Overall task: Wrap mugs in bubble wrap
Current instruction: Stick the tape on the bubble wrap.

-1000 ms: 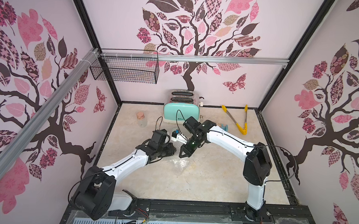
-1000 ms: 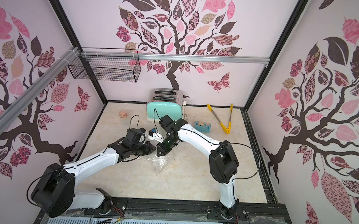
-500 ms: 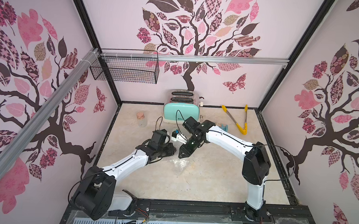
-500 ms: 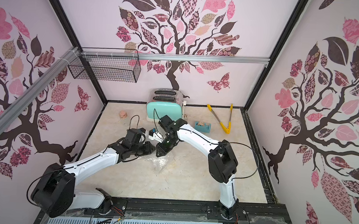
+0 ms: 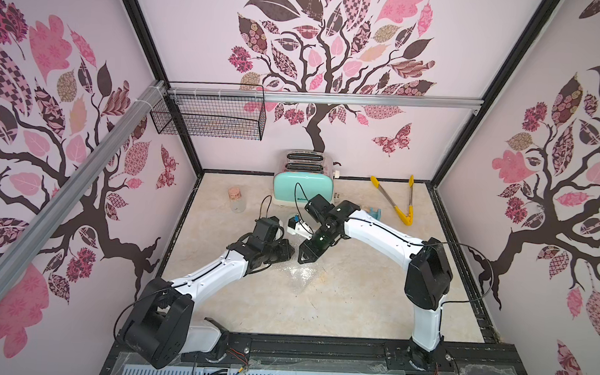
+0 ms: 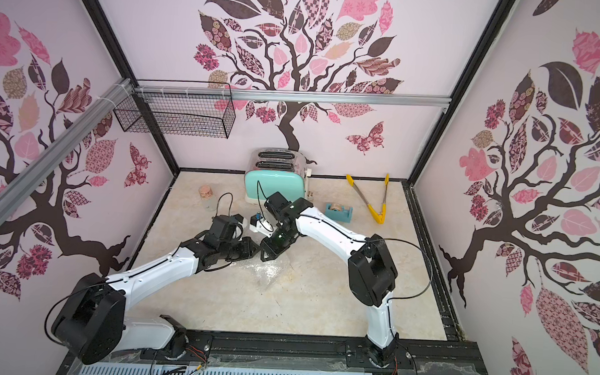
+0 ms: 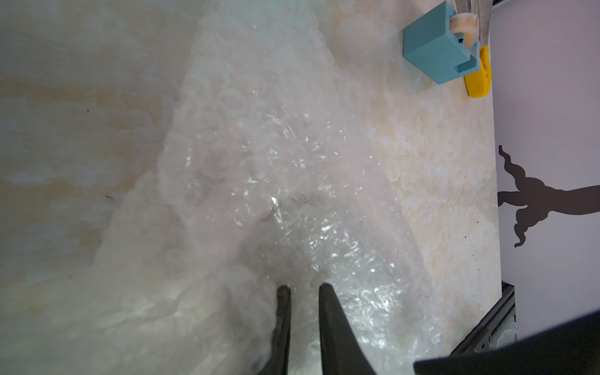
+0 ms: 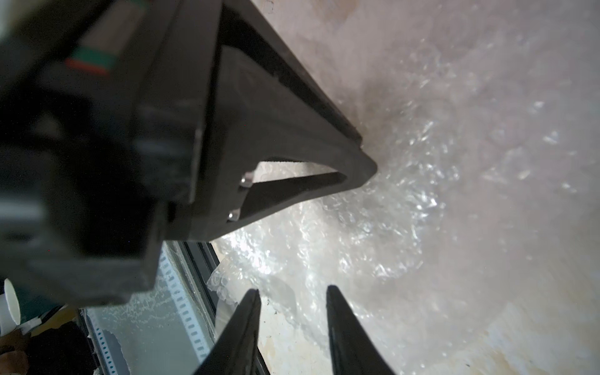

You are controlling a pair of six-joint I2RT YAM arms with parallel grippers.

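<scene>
The bubble wrap lies crumpled on the marble tabletop between the two arms. In the left wrist view it is a shiny, bubbled sheet running away from the fingers. My left gripper is shut on a fold of it, jaws narrow with plastic between them. My right gripper hovers just beside the left one, open, over the wrap's edge with nothing between its fingers. The left gripper's tip shows close by in the right wrist view. No mug shows in any view.
A mint toaster stands at the back wall. Left of it is a small corked glass jar. A teal tape dispenser and yellow tongs lie at the back right. A wire basket hangs from the rail.
My right gripper's jaws have parted from shut to open, letting go of the wrap. The left gripper has kept its grip and place.
</scene>
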